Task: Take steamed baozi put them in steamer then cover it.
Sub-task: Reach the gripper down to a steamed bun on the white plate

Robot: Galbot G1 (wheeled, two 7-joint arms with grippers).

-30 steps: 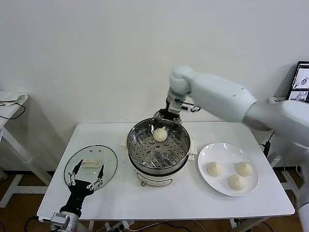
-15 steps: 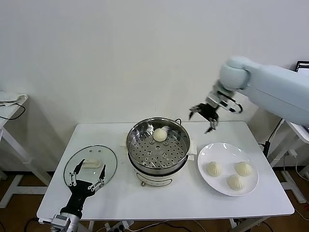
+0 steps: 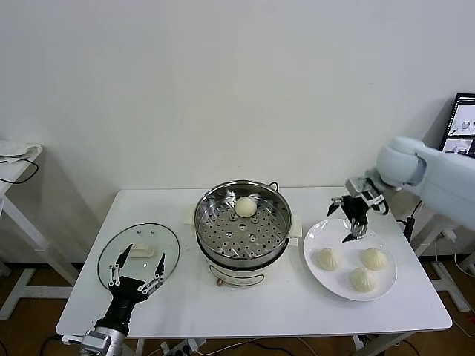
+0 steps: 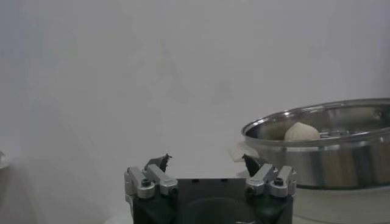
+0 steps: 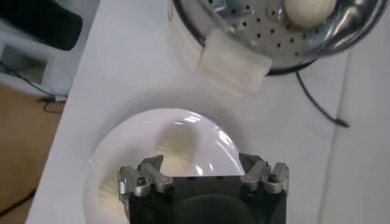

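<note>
White counter (image 3: pixel 185 304): steamer (image 3: pixel 243 256) holding one baozi (image 3: pixel 246 207); right gripper (image 3: pixel 355 215) above plate (image 3: pixel 320 234), fingers spread, empty; left gripper (image 3: pixel 136 268) also spread and empty.

head: high, frontal | wrists: close | shared: steamer (image 3: pixel 243 226)

I find no legible text, label, brand, number or sign in any view. The monitor (image 3: pixel 464 124) at the right edge of the head view shows only small pictures, with no characters I can read.
</note>
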